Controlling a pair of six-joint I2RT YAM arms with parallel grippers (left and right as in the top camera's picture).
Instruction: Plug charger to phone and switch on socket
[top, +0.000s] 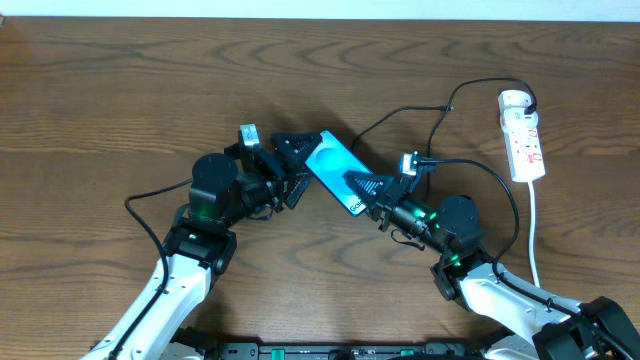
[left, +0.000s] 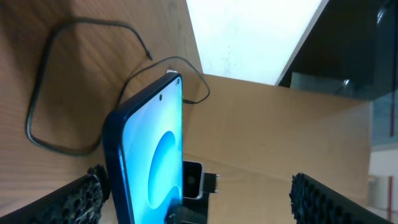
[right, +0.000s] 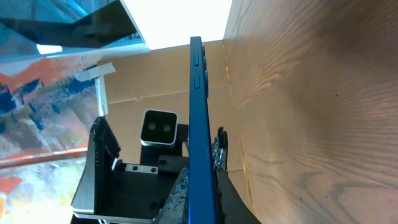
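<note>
Showing one phone (top: 335, 172) at mid-table, set diagonally in the overhead view with its blue screen uppermost, and seen edge-on from the right wrist. Held at its near-right end by the right gripper (top: 368, 187), jaws narrow and closed on the phone, pads (right: 177, 196) pressed to its two broad faces. Flanked at its far-left end by the left gripper (top: 299, 165), jaws wide, one finger just beside the phone's screen edge, the other well apart from it. Placed well to the right of the phone: one white socket (top: 525, 145) with small red marks, long axis toward the table's far edge, the white plug head of one charger (top: 515, 100) seated at its far end. Traced from that plug head, a thin black cable looping over the wood toward the phone's far side; connector tip not made out. Trailing from the socket's near end, one white cord (top: 535, 235). Left open beyond and to the left of the phone: bare wood of the table (top: 120, 80) up to its far edge; narrower room to the phone's right, crossed by cable loops. Printed at the screen's near-right corner, small dark text, too small to read; socket markings likewise illegible.
</note>
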